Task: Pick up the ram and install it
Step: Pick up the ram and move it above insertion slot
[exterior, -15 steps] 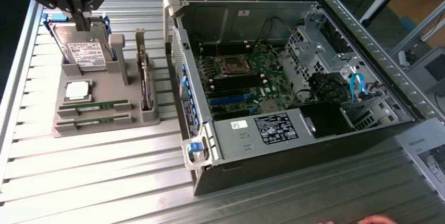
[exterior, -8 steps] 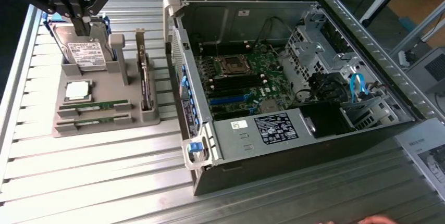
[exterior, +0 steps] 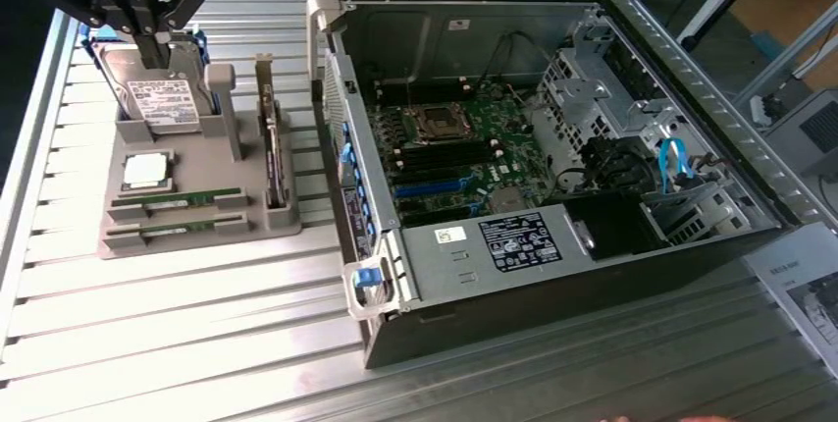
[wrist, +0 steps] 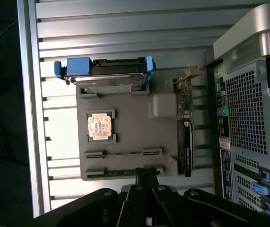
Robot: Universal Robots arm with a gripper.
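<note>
Two green ram sticks (exterior: 177,202) (exterior: 172,231) lie side by side in slots at the near end of a grey holder tray (exterior: 196,245). In the wrist view both sticks (wrist: 123,153) (wrist: 118,173) show from well above, and the fingertips overlap the end of one. My black gripper (exterior: 155,46) (wrist: 147,175) hangs high over the near half of the tray. It is shut with nothing in it. The open computer case (exterior: 550,275) stands at the exterior view's right, its motherboard (exterior: 458,147) with long black memory slots exposed.
The tray also holds a hard drive in a blue frame (exterior: 160,98) (wrist: 106,78), a square processor (exterior: 144,172) (wrist: 99,126) and an upright dark expansion card (exterior: 273,147) (wrist: 187,142). The case's side wall (exterior: 343,147) stands close beside the tray. The table is slatted metal (exterior: 171,334).
</note>
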